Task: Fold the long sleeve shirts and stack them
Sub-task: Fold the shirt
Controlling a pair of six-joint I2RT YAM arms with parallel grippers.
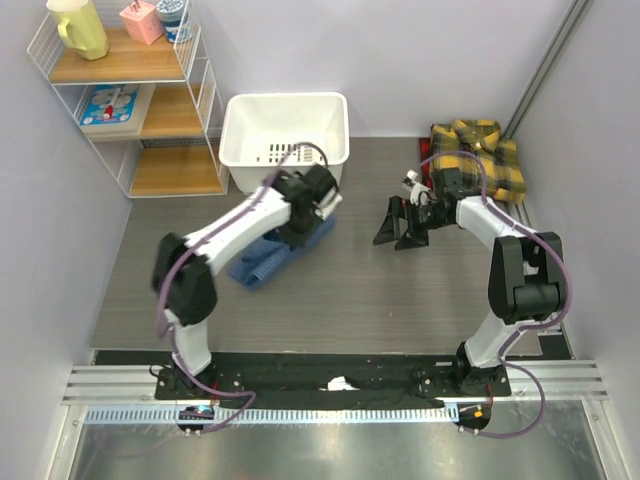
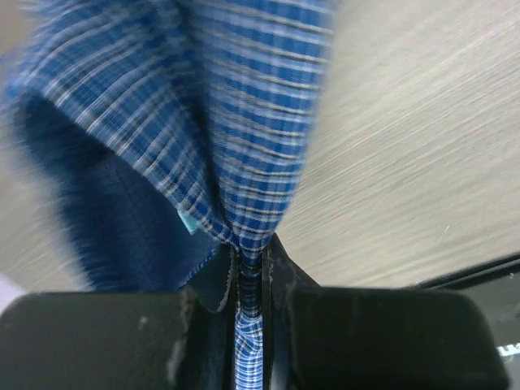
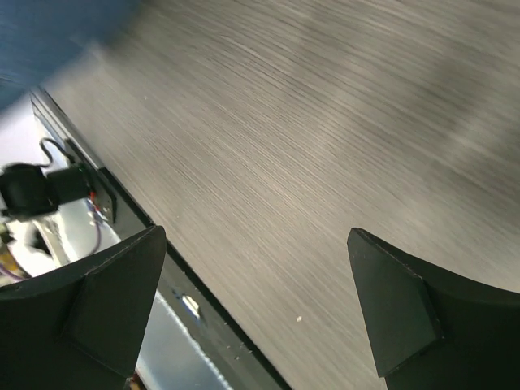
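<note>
Bench [image 1: 380,290]: carries three shirts, the blue one well apart.
Blue shirt [image 1: 262,262]: bunched left of centre, just near of white basket [image 1: 285,110].
Left fingers [image 2: 275,280]: clamped on a fold of that shirt.
Right fingers [image 3: 106,309]: spread wide, empty, over bare bench.
Plaid shirt [image 1: 478,155]: folded, far right corner.

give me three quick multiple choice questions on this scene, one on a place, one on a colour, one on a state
1. Where is the plaid shirt? A in the basket; B far right corner of the table; C on the shelf.
2. What colour is the held shirt in the left gripper? A red; B green; C blue check.
3. The right gripper is: A open, empty; B shut on cloth; C shut, empty.
Answers: 1 B, it lies by the right wall, far side; 2 C, blue checked cloth is pinched in its jaws; 3 A, its fingers stand wide apart over bare table.
</note>
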